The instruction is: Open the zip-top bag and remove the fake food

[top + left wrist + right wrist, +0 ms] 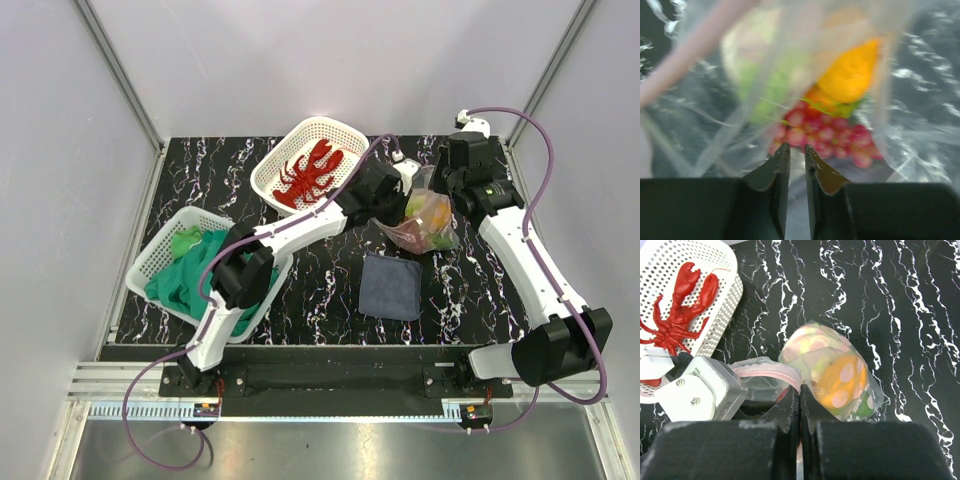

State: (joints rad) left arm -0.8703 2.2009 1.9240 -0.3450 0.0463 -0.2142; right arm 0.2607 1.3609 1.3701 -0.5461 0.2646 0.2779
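Jaws of left gripper (797, 150) are nearly together, with nothing between them, at the open mouth of the clear crinkly zip-top bag with pink strip (430, 222), and right gripper (800, 395) is clamped on it, over the far right of the black marbled table (330, 290). Orange plastic fruit (837, 382) is inside, red plastic lobster (312, 172) in the white mesh basket (330, 125).

Black table (330, 290) veined with white, walled on three sides by pale grey panels (330, 60). On the left side, a white perforated basket (150, 255), set at an angle to the table edge and stuffed with a crumpled green cloth (190, 275) spilling toward its near rim. At the far middle, a second white perforated basket (352, 140), also angled. In the middle of the near half, a small dark blue-grey cloth (391, 286), folded square, lying flat on the table, well apart from both baskets. Along the near edge, a silver metal rail (330, 412) with a brushed steel surface (330, 450) below it.
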